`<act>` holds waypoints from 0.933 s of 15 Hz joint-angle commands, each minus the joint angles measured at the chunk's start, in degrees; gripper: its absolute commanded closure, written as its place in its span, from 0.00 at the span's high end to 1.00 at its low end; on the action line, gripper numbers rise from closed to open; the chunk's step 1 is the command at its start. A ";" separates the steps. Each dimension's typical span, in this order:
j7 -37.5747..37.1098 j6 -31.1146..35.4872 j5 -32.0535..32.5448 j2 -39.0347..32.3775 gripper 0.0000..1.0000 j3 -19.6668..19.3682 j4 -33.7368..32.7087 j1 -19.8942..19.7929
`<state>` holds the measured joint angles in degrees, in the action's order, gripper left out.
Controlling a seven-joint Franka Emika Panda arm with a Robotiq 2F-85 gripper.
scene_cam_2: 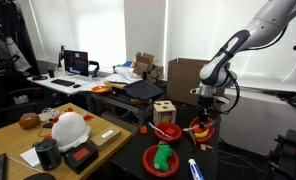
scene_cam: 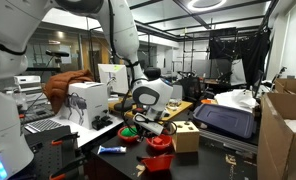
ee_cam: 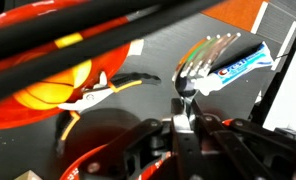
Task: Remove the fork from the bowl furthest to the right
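In the wrist view my gripper (ee_cam: 184, 118) is shut on the handle of the fork (ee_cam: 196, 68). Its tines point away from me, over the dark table top. The red bowl showing orange inside (ee_cam: 33, 100) lies to the left of the fork, apart from it. In an exterior view my gripper (scene_cam_2: 205, 108) hangs just above that bowl (scene_cam_2: 201, 131) at the table's right edge. The fork is too small to make out in both exterior views. My gripper also shows in an exterior view (scene_cam: 140, 118).
A blue-and-white tube (ee_cam: 243, 62) lies by the fork's tines, and black-handled pliers (ee_cam: 108, 90) lie beside the bowl. A red bowl showing green (scene_cam_2: 163, 158), a plain red bowl (scene_cam_2: 168, 130), a blue flat object (scene_cam_2: 195, 168) and a wooden box (scene_cam_2: 165, 110) stand nearby.
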<state>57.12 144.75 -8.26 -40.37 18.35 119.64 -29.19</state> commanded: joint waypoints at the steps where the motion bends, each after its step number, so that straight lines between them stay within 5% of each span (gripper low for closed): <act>1: 3.69 -3.23 -4.32 3.54 0.02 -0.14 2.19 1.25; 14: 6.56 -6.44 -10.54 3.25 0.02 -1.45 3.48 11.23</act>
<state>64.06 137.94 -17.27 -38.31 18.24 121.23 -20.90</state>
